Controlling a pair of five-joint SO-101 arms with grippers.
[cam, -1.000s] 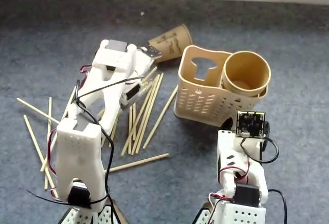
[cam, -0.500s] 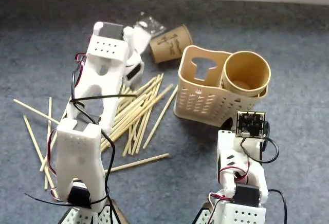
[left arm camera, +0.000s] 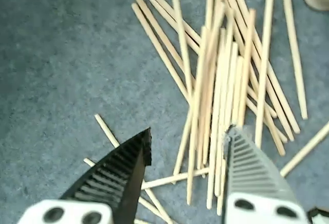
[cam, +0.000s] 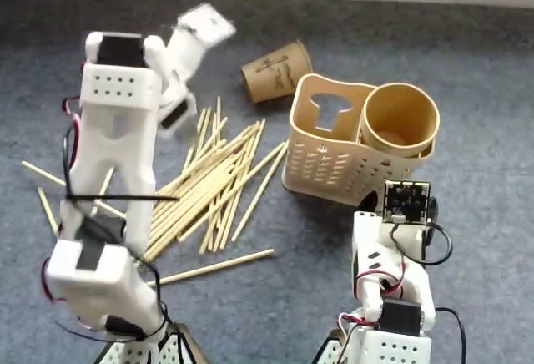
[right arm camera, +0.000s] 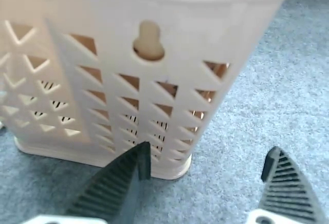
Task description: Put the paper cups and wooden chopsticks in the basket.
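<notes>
Left tool (left arm camera: 188, 131) risen off chopsticks (cam: 209, 189) since earlier frame, open, empty. Right tool (right arm camera: 208, 152) open, facing basket (right arm camera: 128, 80); wrist view shows triangular wall slots.

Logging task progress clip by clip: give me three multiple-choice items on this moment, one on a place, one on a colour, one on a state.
1. Where on the carpet is the paper cup that is outside the basket?
A) upright, far from the basket
B) on its side, close by the basket
C) upright, against an arm

2. What colour is the basket?
A) blue
B) black
C) cream

3. How is the left claw?
A) open and empty above the wooden chopsticks
B) shut on one chopstick
C) shut on a cup

Answers: 1 B, the cup lies tipped over next to the basket's wall. 2 C, the lattice wall is cream in both views. 3 A, its fingers stand apart with nothing between them and the sticks on the carpet below.
</notes>
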